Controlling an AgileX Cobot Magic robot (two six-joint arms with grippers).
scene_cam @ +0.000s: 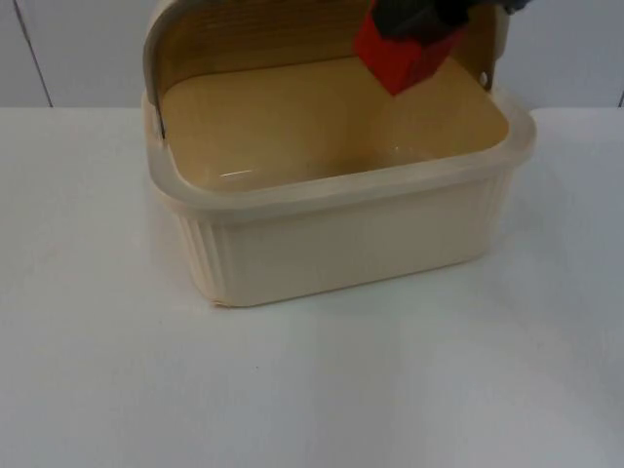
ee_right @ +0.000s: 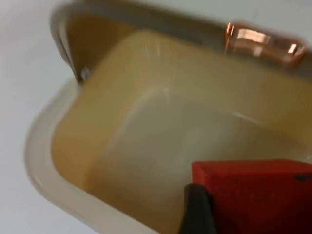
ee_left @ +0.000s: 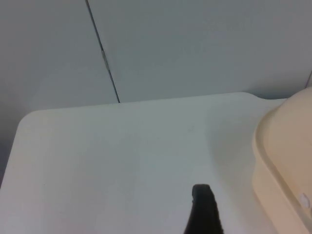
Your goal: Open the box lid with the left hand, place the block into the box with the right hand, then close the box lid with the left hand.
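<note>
A cream ribbed box (scene_cam: 341,244) stands on the white table, its lid (scene_cam: 244,34) swung up and back, its inside bare. My right gripper (scene_cam: 414,24) hangs over the box's far right part, shut on a red block (scene_cam: 400,57). The right wrist view looks down into the box (ee_right: 58,180) with the red block (ee_right: 253,192) beside a black fingertip (ee_right: 197,209). In the left wrist view a black fingertip (ee_left: 204,212) hovers above the table, left of the box's rim (ee_left: 278,151); the left arm waits there.
The grey partition wall (scene_cam: 88,49) stands behind the box. White table (scene_cam: 312,390) spreads in front of the box and to both sides.
</note>
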